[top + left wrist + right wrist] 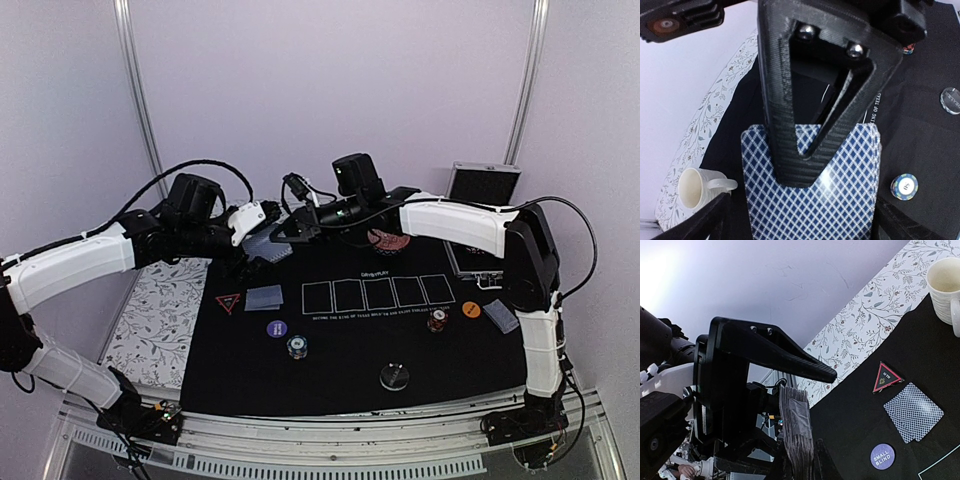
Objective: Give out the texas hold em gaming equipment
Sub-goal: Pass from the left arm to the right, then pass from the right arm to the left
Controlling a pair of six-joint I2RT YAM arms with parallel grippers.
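1 card deck | left gripper open around it | right gripper clamped on it

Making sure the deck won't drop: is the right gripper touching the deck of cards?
Touching. The left wrist view shows the right gripper pressed flat on the patterned back of the deck of cards.

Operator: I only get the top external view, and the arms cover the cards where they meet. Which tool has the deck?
Observer: The right tool, shut on the deck, which shows edge-on in the right wrist view.
Operator: And the left tool?
Observer: Open; the left wrist view shows its fingers out to either side of the deck.
Operator: Anything under the left arm?
Observer: A cream mug, upright, at the mat's edge beside the floral cloth.
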